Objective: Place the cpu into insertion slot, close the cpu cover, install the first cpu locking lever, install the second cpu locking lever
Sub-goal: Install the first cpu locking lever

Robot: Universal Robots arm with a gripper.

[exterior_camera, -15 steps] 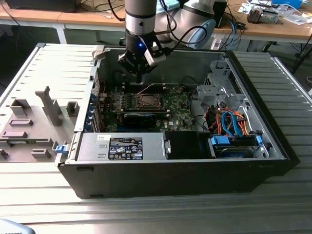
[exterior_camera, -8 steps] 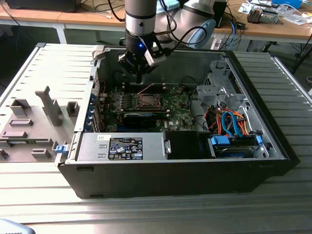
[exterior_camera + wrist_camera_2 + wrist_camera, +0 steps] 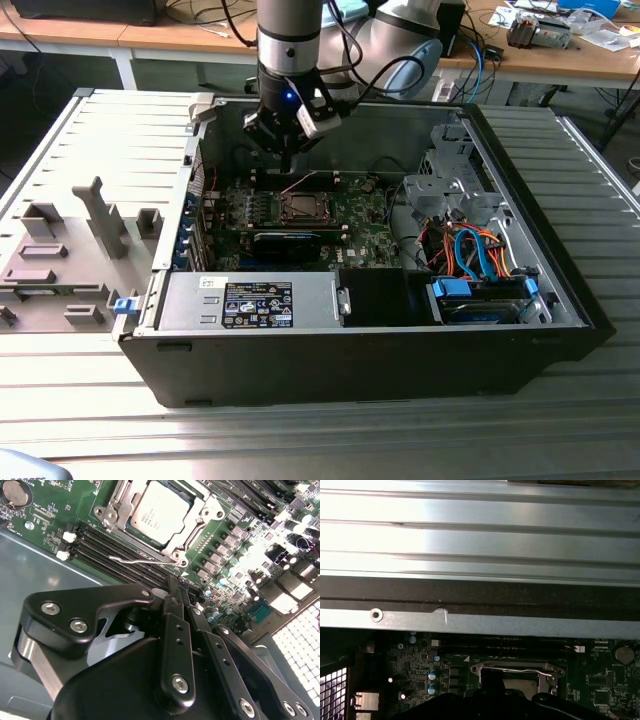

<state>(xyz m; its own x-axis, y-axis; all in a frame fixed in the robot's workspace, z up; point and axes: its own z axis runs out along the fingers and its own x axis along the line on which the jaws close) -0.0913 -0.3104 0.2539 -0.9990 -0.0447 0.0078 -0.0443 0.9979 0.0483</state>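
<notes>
The cpu (image 3: 159,512), a silvery square chip, lies in the insertion slot (image 3: 112,515) on the green motherboard (image 3: 45,515). The cpu cover (image 3: 202,517) lies flat around it as a metal frame. A thin wire locking lever (image 3: 137,559) runs along one edge of the slot, and it also shows as the lever (image 3: 515,669) in the first wrist view. My gripper (image 3: 173,585) hangs above the memory slots beside the slot, fingers shut with nothing between them. In the exterior view the gripper (image 3: 288,168) hovers just behind the insertion slot (image 3: 300,207).
Long black memory slots (image 3: 112,547) lie between gripper and socket. A black card (image 3: 285,243) sits in front of the socket. A drive cage (image 3: 450,190) and orange and blue cables (image 3: 470,250) fill the exterior view's right. The case wall (image 3: 480,625) rises close by.
</notes>
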